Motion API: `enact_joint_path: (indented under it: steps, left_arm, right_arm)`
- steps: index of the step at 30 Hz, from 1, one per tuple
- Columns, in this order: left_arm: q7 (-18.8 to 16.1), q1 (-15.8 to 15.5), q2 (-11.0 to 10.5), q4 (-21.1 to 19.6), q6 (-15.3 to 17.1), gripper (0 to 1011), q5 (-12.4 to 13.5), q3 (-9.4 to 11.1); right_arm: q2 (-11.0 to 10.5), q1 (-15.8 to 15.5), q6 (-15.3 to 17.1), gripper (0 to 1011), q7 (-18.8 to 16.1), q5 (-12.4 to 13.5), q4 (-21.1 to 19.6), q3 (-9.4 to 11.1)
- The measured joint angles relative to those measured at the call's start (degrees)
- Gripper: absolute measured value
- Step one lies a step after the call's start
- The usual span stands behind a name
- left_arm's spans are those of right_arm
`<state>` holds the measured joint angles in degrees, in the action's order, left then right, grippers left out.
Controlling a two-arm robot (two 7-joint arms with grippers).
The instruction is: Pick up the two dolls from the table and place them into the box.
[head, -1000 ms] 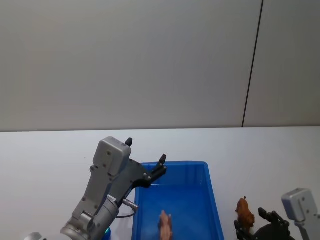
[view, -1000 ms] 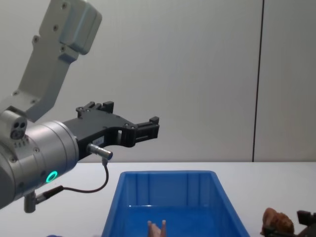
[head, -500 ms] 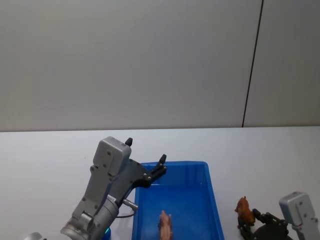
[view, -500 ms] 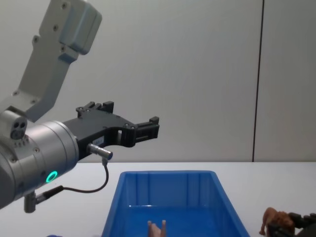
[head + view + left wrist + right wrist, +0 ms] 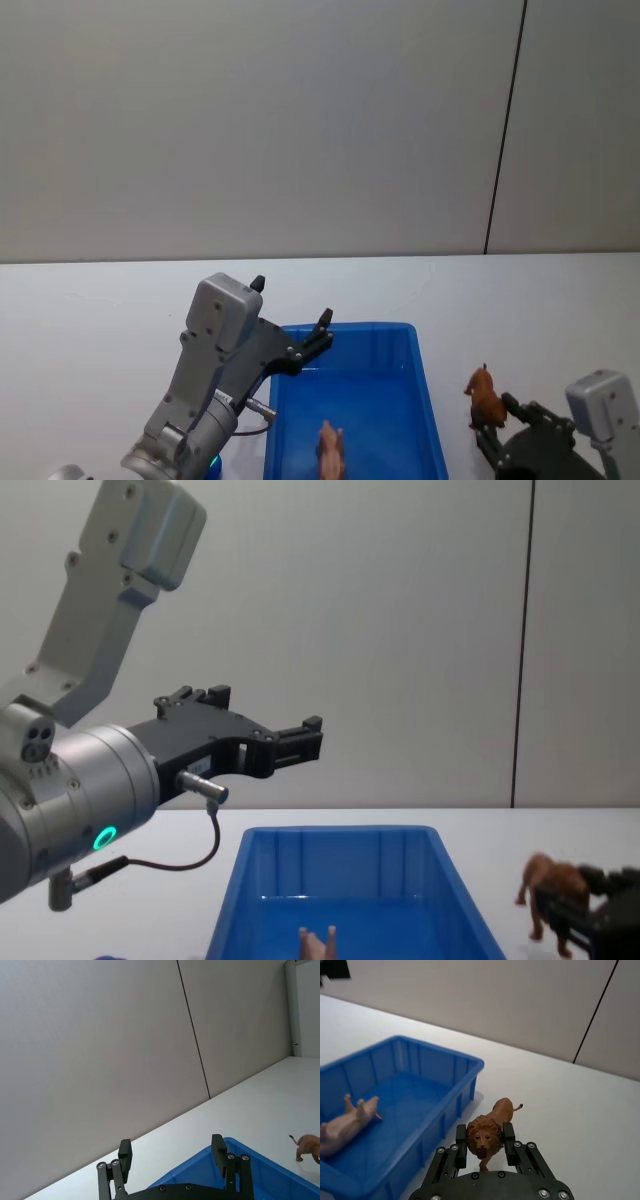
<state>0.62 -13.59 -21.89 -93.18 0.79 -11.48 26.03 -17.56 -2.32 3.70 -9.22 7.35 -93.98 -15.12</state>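
The reddish-brown doll (image 5: 486,1130), a small lion, is held clear of the white table (image 5: 570,1100), with my right gripper (image 5: 485,1142) shut on its head. It hangs just right of the blue box (image 5: 447,1055). The head view has this doll (image 5: 484,397) and right gripper (image 5: 497,420) beside the box (image 5: 427,400); the chest view shows the doll (image 5: 553,885) too. The pale pink doll (image 5: 347,1120) lies on its side on the box floor (image 5: 331,450). My left gripper (image 5: 291,300) hangs open and empty over the box's far left corner (image 5: 171,1145).
The table (image 5: 100,320) stretches wide and bare on both sides of the box. A plain grey wall with one dark vertical seam (image 5: 505,130) stands behind it. The left arm's grey housing (image 5: 70,800) looms large at the chest view's left.
My right gripper has risen with the brown doll, lifting it off the table and a little toward the box. The left arm and the pink doll have not moved.
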Motion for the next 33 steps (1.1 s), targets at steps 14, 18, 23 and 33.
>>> enact_joint_path:
  steps: [14, 18, 23, 33]
  left_arm:
    - [0.0, 0.0, 0.0, 0.0, 0.0, 1001, 0.0, 0.0]
    - [0.0, 0.0, 0.0, 0.0, 0.0, 1001, 0.0, 0.0]
    - [0.0, 0.0, 0.0, 0.0, 0.0, 1001, 0.0, 0.0]
    - [0.0, 0.0, 0.0, 0.0, 0.0, 1001, 0.0, 0.0]
  right_arm:
    - [1.4, 1.8, -2.6, 411, -4.9, 2.3, -2.8, -0.5]
    - [2.5, 3.2, -2.9, 411, -6.9, 2.7, -2.4, -0.9]
    - [3.9, 5.1, -3.0, 412, -9.3, 3.0, -1.0, -1.5]
    - [6.1, 8.2, -1.1, 704, -11.5, 2.9, 2.4, -2.3]
